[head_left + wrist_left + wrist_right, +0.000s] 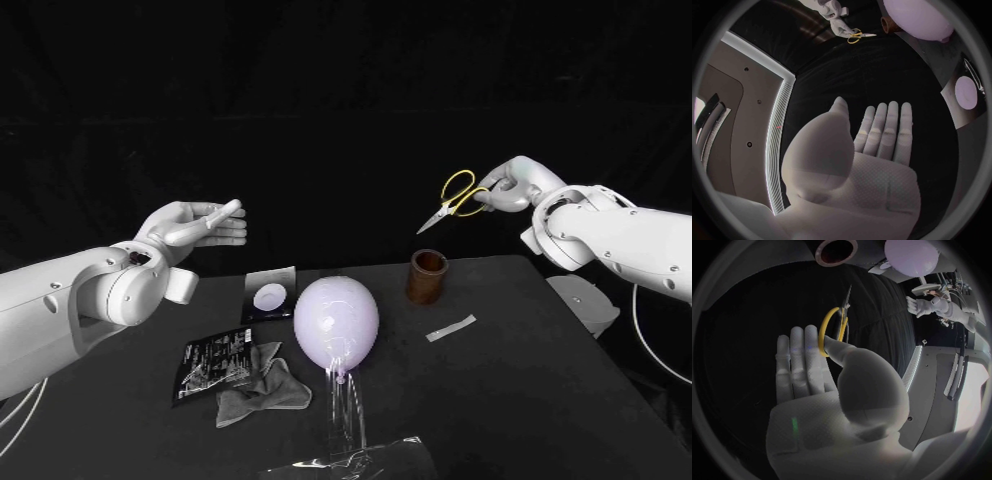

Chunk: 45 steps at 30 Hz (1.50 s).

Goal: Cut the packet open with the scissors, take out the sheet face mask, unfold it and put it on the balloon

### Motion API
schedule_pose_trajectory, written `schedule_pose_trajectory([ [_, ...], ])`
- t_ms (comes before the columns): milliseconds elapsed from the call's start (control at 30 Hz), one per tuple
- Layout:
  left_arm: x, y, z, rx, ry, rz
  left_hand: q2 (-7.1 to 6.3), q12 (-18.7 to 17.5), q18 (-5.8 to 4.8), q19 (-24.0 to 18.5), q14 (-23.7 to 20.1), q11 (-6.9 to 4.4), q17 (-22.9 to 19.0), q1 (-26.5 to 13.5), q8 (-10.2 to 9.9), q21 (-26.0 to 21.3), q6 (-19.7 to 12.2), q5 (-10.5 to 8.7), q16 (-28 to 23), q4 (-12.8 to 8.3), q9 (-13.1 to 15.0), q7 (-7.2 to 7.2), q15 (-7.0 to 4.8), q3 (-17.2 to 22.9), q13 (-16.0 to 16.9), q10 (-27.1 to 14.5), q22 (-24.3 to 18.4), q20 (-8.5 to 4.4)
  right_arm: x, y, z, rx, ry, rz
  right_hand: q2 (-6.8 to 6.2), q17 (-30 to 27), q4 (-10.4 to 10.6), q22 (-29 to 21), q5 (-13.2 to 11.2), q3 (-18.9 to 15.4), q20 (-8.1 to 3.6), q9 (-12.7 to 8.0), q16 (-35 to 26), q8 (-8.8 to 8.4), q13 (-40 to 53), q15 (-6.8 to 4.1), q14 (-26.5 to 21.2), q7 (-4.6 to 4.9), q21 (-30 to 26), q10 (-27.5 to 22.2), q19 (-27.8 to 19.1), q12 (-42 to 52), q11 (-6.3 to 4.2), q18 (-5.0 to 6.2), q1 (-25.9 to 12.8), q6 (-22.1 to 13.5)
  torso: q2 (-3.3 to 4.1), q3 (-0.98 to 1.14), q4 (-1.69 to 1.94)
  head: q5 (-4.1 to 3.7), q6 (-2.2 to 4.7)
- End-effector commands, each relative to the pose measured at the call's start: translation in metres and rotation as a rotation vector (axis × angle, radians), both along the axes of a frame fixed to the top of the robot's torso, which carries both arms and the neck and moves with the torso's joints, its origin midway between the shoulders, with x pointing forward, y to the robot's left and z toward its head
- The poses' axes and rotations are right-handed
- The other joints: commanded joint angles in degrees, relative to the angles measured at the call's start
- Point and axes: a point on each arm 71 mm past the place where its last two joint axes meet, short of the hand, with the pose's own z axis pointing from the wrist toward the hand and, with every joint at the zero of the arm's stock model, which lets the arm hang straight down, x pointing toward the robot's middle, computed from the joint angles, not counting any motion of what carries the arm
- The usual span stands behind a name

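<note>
My right hand [505, 186] is raised above the table's far right and holds yellow-handled scissors [450, 200] by a loop, blades pointing down-left; the same scissors [834, 325] hang from that hand's [817, 370] thumb and fingers. The left hand [195, 225] is lifted at the left, fingers straight and together, holding nothing [873, 145]. A pale purple balloon [336, 320] lies mid-table. The black packet [214, 362] lies to its left, with a crumpled grey cloth beside it.
A brown cylindrical holder [427, 277] stands behind the balloon. A small card with a white disc [270, 296] lies left of the balloon, a cut strip [450, 328] to its right, and clear film [368, 455] at the near edge.
</note>
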Motion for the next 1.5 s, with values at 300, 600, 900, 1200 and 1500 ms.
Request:
schedule_pose_trajectory([
  [300,-0.004,0.002,0.003,-0.038,-0.029,0.010,0.25,0.3,1.18,0.6,0.4,0.10,0.0,0.7,0.4,0.2,0.5,-0.10,0.4,0.0,-0.1,2.95,0.00,-0.5,0.0,0.4,0.1,-0.11,-0.008,-0.003,-0.012,-0.185,0.039,0.047,0.24,0.2,-1.2,0.2,0.2,1.1,0.00,0.4,-0.3,0.27,0.1,0.09,0.6,-0.70,0.3,1.4,-0.4,0.0,-1.43,0.43,-0.3,0.3,0.08,-0.07,-0.01,-0.77,-0.47],
  [600,-0.004,0.004,0.001,-0.041,-0.026,0.018,0.31,0.3,1.21,0.6,0.5,0.09,0.0,0.8,0.4,0.3,0.6,-0.10,0.5,0.0,-0.1,2.95,-0.02,-0.5,0.0,0.4,0.1,-0.10,-0.014,-0.007,-0.018,-0.235,0.061,0.056,0.17,0.3,-1.0,0.2,0.2,1.0,0.01,0.4,-0.3,0.33,0.1,0.07,0.7,-0.77,0.3,1.5,-0.5,0.0,-1.50,0.45,-0.4,0.4,0.02,-0.01,0.05,-1.00,-0.61],
  [900,-0.004,0.005,0.001,-0.042,-0.024,0.018,0.36,0.3,1.24,0.7,0.5,0.08,0.0,0.9,0.4,0.3,0.6,-0.10,0.5,0.0,-0.1,2.95,-0.03,-0.6,0.0,0.5,0.1,-0.10,-0.014,0.006,-0.038,-0.298,0.073,0.070,0.09,0.3,-0.9,0.2,0.2,1.0,0.02,0.5,-0.3,0.35,0.2,0.05,0.8,-0.82,0.3,1.6,-0.5,0.0,-1.53,0.48,-0.5,0.4,0.11,-0.02,0.09,-0.72,-0.84],
  [1200,-0.005,0.007,0.001,-0.042,-0.023,0.020,0.36,0.3,1.24,0.7,0.5,0.08,0.0,0.9,0.4,0.3,0.6,-0.10,0.5,0.0,-0.1,2.95,-0.03,-0.6,0.0,0.5,0.1,-0.10,-0.012,0.027,-0.055,-0.281,0.058,0.081,-1.89,0.2,-0.6,-0.1,0.2,1.5,0.44,0.4,-1.9,-0.66,-0.7,0.81,-0.9,0.12,-0.6,-1.8,-1.5,-2.3,-0.50,0.29,-1.1,-1.6,0.11,-0.11,0.09,-0.55,-1.18],
  [1500,-0.005,0.008,0.000,-0.042,-0.020,0.019,0.38,0.3,1.25,0.7,0.5,0.08,0.0,0.9,0.4,0.3,0.7,-0.10,0.5,0.0,-0.1,2.95,-0.03,-0.6,0.0,0.5,0.1,-0.10,-0.013,0.042,-0.063,-0.214,0.074,0.126,-9.23,-0.8,4.8,-5.7,0.8,-1.5,3.77,-2.3,-7.2,-6.91,-2.4,4.85,-8.4,4.92,-7.3,-13.5,-4.4,-5.7,4.51,0.03,-5.8,-8.9,0.06,-0.12,0.03,-0.35,-1.29],
])
